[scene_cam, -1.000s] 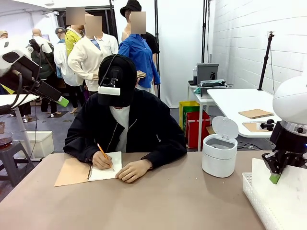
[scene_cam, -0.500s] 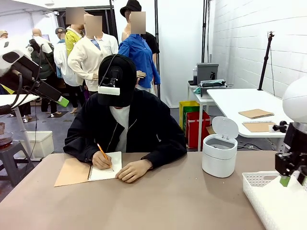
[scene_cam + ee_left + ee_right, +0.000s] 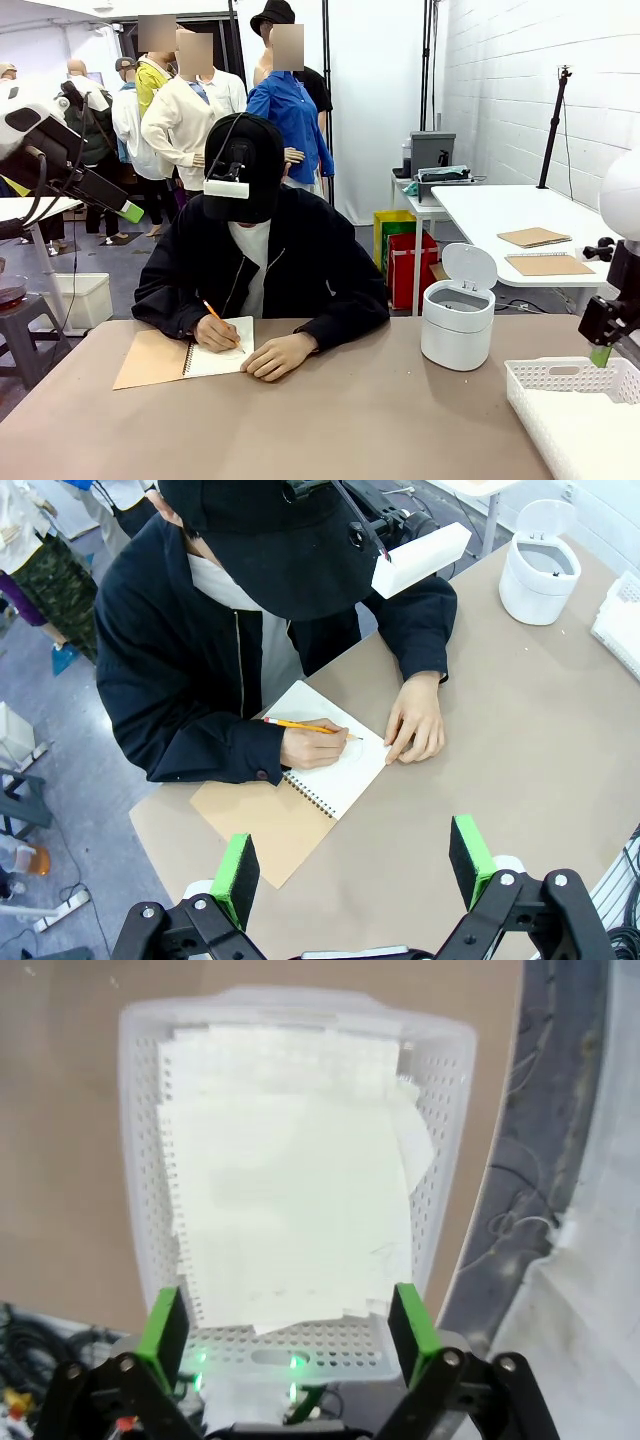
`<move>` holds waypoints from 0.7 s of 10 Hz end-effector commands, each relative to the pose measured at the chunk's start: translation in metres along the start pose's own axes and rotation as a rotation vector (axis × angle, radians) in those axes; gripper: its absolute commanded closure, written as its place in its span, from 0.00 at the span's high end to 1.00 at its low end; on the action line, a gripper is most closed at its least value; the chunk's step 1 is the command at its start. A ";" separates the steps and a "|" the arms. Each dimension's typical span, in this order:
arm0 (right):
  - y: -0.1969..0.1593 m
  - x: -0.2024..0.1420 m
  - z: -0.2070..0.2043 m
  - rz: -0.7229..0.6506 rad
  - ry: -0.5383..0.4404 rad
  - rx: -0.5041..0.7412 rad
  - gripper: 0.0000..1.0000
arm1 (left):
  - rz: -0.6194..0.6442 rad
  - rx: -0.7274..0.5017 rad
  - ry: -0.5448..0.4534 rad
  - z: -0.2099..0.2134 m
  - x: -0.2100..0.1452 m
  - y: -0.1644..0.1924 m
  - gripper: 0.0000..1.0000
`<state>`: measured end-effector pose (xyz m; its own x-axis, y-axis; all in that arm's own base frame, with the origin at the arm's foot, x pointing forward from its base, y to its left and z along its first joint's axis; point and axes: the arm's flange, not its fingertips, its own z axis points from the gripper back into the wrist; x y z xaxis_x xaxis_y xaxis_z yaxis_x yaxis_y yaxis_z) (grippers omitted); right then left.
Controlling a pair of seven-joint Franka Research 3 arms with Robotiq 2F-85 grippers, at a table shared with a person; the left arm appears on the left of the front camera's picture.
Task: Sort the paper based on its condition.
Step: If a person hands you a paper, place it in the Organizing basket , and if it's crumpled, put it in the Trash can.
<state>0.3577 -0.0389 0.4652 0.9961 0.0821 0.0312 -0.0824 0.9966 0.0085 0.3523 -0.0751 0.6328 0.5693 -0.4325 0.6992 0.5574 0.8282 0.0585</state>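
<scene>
Right wrist view: my right claw (image 3: pixel 285 1325) hangs released at the bottom of the frame, its two green pads wide apart with nothing between them, above a white plastic basket (image 3: pixel 140 1190) whose walls are a perforated grid. Inside the basket lies the paper (image 3: pixel 290 1190), thin white sheets stacked unevenly, with ragged torn holes down the left edge and a bent corner at the upper right; they fill most of the basket floor. Around the basket the table (image 3: pixel 60 1110) is a smooth matte brown. In the front view that same claw sits at the right edge, one green pad tip just over the basket's far rim. At the upper left of that frame my left claw (image 3: pixel 132 212) is raised off the table, a green pad at its tip; its wrist view shows both black fingers with padded green faces set well apart, gripping nothing. Below it a person in a black jacket and cap leans over an open spiral notebook (image 3: pixel 335 765) with a brown cover folded back, one hand (image 3: pixel 310 745) holding a yellow pencil (image 3: pixel 305 726) on the white page, the other hand (image 3: pixel 415 720) flat beside it. A round white bin (image 3: pixel 457 322) with a hinged lid tipped up stands on the table right of centre.
</scene>
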 end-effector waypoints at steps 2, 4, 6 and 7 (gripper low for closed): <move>0.005 0.012 0.018 0.011 0.033 0.008 1.00 | 0.001 0.004 -0.006 0.001 0.000 0.001 1.00; 0.002 0.006 0.013 0.007 0.014 0.002 1.00 | 0.001 0.004 -0.006 0.001 0.000 0.001 1.00; 0.002 0.006 0.013 0.007 0.014 0.002 1.00 | 0.001 0.004 -0.006 0.001 0.000 0.001 1.00; 0.002 0.006 0.013 0.007 0.014 0.002 1.00 | 0.001 0.004 -0.006 0.001 0.000 0.001 1.00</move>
<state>0.3641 -0.0350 0.4823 0.9955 0.0939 0.0106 -0.0941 0.9954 0.0159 0.3523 -0.0751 0.6328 0.5693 -0.4325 0.6992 0.5574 0.8282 0.0585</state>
